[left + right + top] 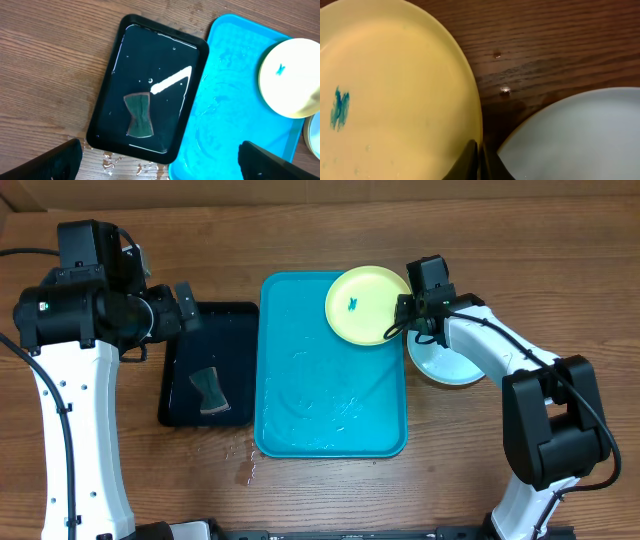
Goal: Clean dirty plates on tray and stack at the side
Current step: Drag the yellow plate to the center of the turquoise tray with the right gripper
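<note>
A yellow-green plate (pixel 365 305) with a small blue smudge is held over the far right corner of the turquoise tray (pixel 300 400). My right gripper (pixel 408 313) is shut on its right rim; the right wrist view shows the fingers (pixel 480 162) pinching the plate's edge (pixel 395 100). A light blue plate (pixel 445 365) lies on the table right of the tray, partly under the right arm, and shows in the right wrist view (pixel 580 135). My left gripper (pixel 160 162) is open and empty, high above the black tray. A third plate is not in view.
A smaller black tray (pixel 205 330) holding water and a dark sponge (pixel 210 392) sits left of the turquoise tray. Water drops (pixel 245 470) lie on the wood near the tray's front left corner. The turquoise tray's floor is wet.
</note>
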